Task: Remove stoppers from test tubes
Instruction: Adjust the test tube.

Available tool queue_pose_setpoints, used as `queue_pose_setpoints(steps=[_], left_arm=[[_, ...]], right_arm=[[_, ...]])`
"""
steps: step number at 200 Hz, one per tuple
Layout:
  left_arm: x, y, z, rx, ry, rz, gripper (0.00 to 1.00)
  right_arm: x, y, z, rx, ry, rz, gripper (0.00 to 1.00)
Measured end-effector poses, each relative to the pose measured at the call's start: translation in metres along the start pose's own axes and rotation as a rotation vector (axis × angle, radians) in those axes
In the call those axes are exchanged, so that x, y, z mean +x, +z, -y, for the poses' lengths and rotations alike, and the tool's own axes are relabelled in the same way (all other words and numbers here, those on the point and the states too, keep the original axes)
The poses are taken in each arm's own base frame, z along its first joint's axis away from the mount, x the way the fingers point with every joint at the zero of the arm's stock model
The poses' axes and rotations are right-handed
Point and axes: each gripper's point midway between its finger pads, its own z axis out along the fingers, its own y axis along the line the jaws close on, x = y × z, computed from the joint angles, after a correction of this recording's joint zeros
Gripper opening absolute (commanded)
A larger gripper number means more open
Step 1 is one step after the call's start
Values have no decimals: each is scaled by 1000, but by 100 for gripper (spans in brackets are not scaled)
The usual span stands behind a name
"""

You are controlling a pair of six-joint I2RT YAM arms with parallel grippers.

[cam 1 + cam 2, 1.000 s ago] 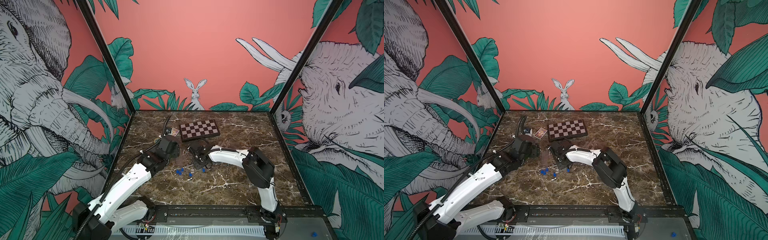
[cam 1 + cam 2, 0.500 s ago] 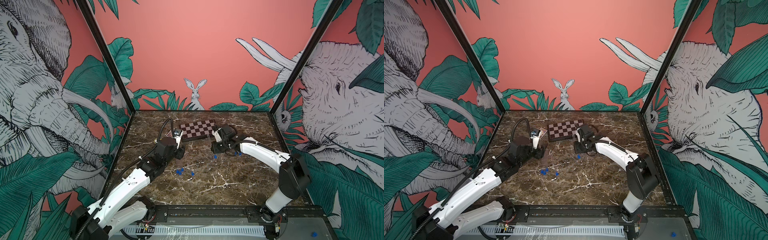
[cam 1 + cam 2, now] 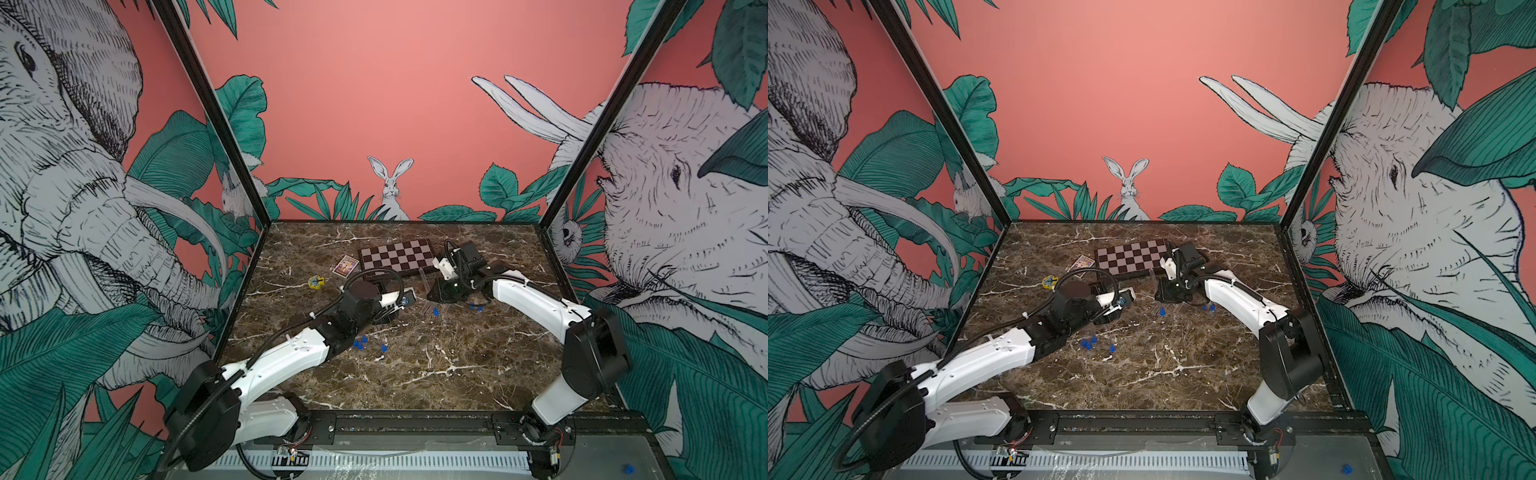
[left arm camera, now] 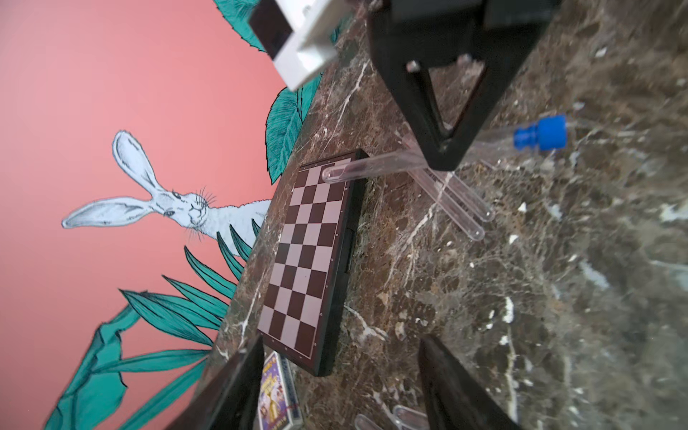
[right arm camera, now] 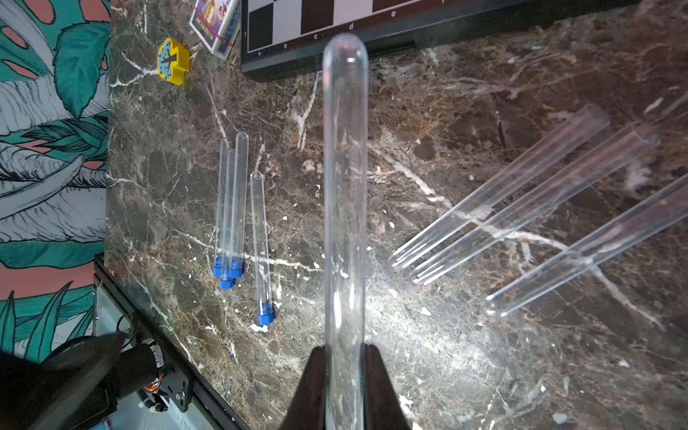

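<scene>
My right gripper [image 5: 344, 352] is shut on a clear test tube [image 5: 344, 186], whose round end points toward the chessboard. In the left wrist view that tube [image 4: 376, 163] passes through the right gripper [image 4: 443, 152] and carries a blue stopper [image 4: 541, 133] at its far end. My left gripper [image 4: 338, 391] is open and empty, a short way from that tube. In both top views the left gripper [image 3: 392, 316] faces the right one [image 3: 436, 295] mid-table. Several stoppered tubes [image 5: 232, 208] lie together on the marble. Three unstoppered tubes [image 5: 502, 193] lie beside the held one.
A chessboard [image 3: 397, 257] lies at the back, with a small card box [image 3: 345, 266] and a yellow toy piece [image 3: 316, 281] to its left. Loose blue stoppers [image 3: 473, 308] lie under the right forearm. The front frame edge [image 5: 149, 309] runs near the stoppered tubes.
The right arm swung from the table's middle toward the chessboard's right end, carrying a tube. The left gripper turned and moved right toward it.
</scene>
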Motion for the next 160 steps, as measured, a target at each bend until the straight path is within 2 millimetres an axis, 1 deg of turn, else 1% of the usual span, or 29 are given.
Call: queue_pose_setpoints(steps=[20,36,48,56,65,74,82,87,94,104,119,126,140,160], left_arm=[[1,15,4,8,48,-1,70],[-2,23,-1,19,-41,17,68],[-10,26,-12,31,-167,46,65],[-16,27,-26,28,-272,70,64],[-25,26,-40,26,-362,108,59],[-32,24,-52,17,-418,142,59],[-38,23,-55,18,-431,167,60],[-41,22,-53,23,-429,175,61],[-47,22,-46,37,-408,190,62],[-51,22,-28,66,-358,203,63],[-49,23,1,120,-266,195,63],[-46,24,9,134,-223,185,64],[-40,29,12,127,-137,167,66],[-32,39,10,93,-14,143,66]], right_arm=[[-3,-9,-7,-21,-13,21,14],[-3,-16,-10,-27,-25,42,14],[-1,-20,-10,-27,-34,54,14],[2,-22,-9,-24,-40,58,15],[6,-23,-7,-20,-44,59,15],[8,-24,-6,-18,-46,59,15],[10,-24,-6,-18,-47,58,15],[10,-24,-6,-19,-48,58,15],[10,-24,-6,-21,-49,57,15],[10,-24,-8,-30,-50,56,15],[10,-24,-11,-47,-53,54,15],[11,-24,-12,-56,-53,51,15],[12,-24,-16,-75,-53,43,15],[14,-25,-19,-98,-54,35,15]])
